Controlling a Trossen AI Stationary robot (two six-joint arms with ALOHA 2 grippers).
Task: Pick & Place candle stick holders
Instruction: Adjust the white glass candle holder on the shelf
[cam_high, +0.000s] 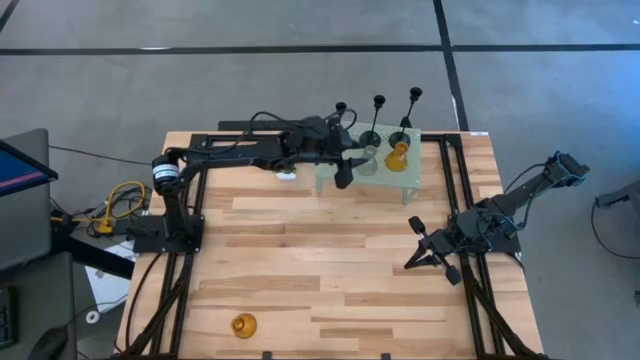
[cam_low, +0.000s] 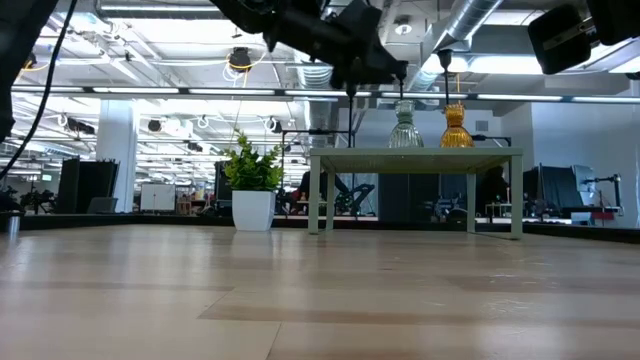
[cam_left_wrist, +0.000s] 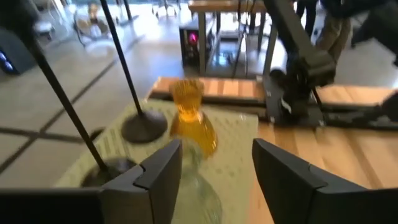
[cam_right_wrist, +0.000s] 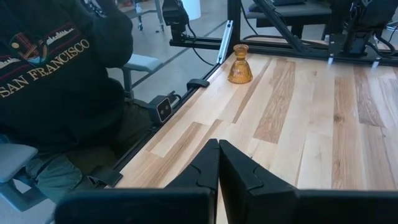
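The pale green mesh stand (cam_high: 402, 180) stands at the table's far middle. Three black thin-stemmed holders (cam_high: 378, 118) stand on it by their round bases, next to an amber glass holder (cam_high: 397, 156) and a clear-grey glass holder (cam_high: 368, 161). My left gripper (cam_high: 345, 170) is open at the stand's left part. In the left wrist view its fingers (cam_left_wrist: 163, 168) stand on either side of the clear-grey holder (cam_left_wrist: 200, 196) without touching it, and the amber holder (cam_left_wrist: 191, 118) stands just beyond. A second amber holder (cam_high: 243, 324) stands near the table's near left corner. My right gripper (cam_high: 425, 250) is shut and empty at the table's right.
A small green potted plant (cam_low: 253, 185) stands left of the stand in the low view. A person in a dark sweatshirt (cam_right_wrist: 56, 74) sits beside the table's edge in the right wrist view. Black rails (cam_high: 455, 180) run along the table's left and right sides.
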